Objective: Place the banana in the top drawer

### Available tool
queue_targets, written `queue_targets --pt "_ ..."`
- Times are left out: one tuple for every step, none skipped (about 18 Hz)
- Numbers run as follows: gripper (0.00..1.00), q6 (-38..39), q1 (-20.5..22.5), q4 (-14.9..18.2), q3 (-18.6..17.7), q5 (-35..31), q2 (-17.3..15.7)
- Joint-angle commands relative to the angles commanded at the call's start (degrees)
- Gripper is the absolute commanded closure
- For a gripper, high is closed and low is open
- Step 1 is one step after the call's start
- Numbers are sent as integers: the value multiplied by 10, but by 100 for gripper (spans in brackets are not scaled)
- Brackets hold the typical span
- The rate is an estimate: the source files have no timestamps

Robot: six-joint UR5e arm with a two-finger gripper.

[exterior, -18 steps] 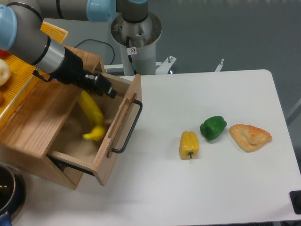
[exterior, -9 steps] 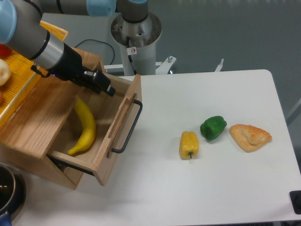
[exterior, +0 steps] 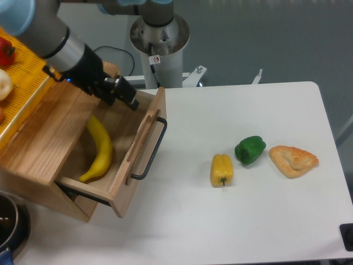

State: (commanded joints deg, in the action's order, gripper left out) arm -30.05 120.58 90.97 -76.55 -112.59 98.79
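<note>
At the near left corner a dark metal pot [exterior: 8, 226] shows only in part, well below the fingers and cut by the frame edge. The top drawer [exterior: 132, 160] stands pulled open from the wooden cabinet [exterior: 38, 143], its black bar handle [exterior: 150, 150] below and to the right of the fingertips. The banana [exterior: 100, 150] lies flat on the drawer floor, directly beneath the fingers and apart from them, its curved back toward the drawer front. Far off to the right of the fingers, on the white table [exterior: 248, 221], sit a yellow bell pepper [exterior: 222, 169], a green bell pepper [exterior: 250, 149] just beyond it, and a golden pastry [exterior: 293, 160] beside that. The gripper [exterior: 126, 97] hangs over the drawer's back end, its fingers [exterior: 131, 102] holding nothing; they are spread apart. Behind and left of the fingers a yellow woven basket [exterior: 25, 83] rests on the cabinet top.
</note>
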Motion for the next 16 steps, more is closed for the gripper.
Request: queue_targets --pt "11 -7 4 0 1 0 -1" --pt "6 -12 10 -6 2 0 -1" --pt "2 -12 23 -17 1 5 0" --pt "1 -13 37 -25 1 23 1" --pt "1 -13 49 -32 1 40 3" --pt "1 -14 61 -38 0 57 5" --pt "1 -15 68 -44 0 75 8" --pt "0 -22 77 -50 -3 93 9" --pt "0 -35 92 -54 -5 111 8" --pt "0 -50 105 -55 -7 124 9" --pt "0 -64 117 -57 -10 134 11" --pt "0 -75 122 -57 -12 141 18" --pt "0 -82 130 -57 -14 142 22" --pt "0 -84 139 -57 -17 142 25" --pt "0 -86 143 -57 -17 142 29" --pt "0 -92 149 -58 -17 140 33"
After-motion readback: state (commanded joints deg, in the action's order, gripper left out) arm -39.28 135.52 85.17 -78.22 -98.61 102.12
